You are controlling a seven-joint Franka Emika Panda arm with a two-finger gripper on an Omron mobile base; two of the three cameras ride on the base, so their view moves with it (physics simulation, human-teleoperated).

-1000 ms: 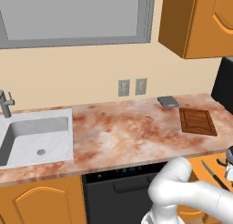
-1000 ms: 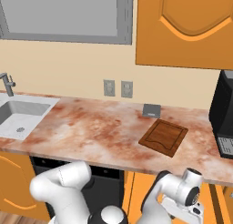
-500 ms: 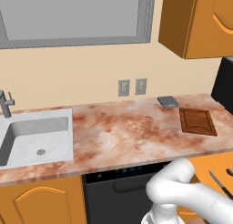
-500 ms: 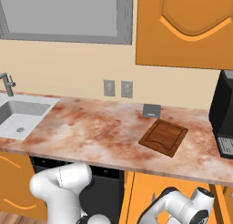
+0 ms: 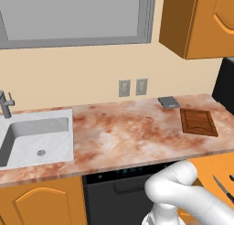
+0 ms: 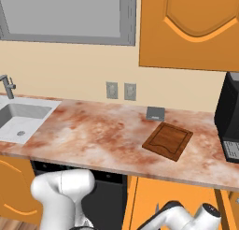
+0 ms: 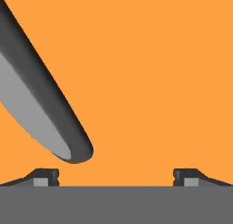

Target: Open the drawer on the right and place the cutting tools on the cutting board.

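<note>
Cutting tools lie low in the open drawer [image 5: 224,171]: a knife-like blade [image 5: 222,188] shows at the lower right of the left base view, and its dark rounded end [image 7: 54,114] sits close before the end effector [image 7: 116,176], whose fingers stand wide apart and empty. Centre them across the slim handle before you close. The cutting board [image 6: 168,140] waits on the table [image 6: 102,135], beside a grey pad [image 6: 155,113] and near the black appliance [image 6: 228,117], so lift well above the table edge.
</note>
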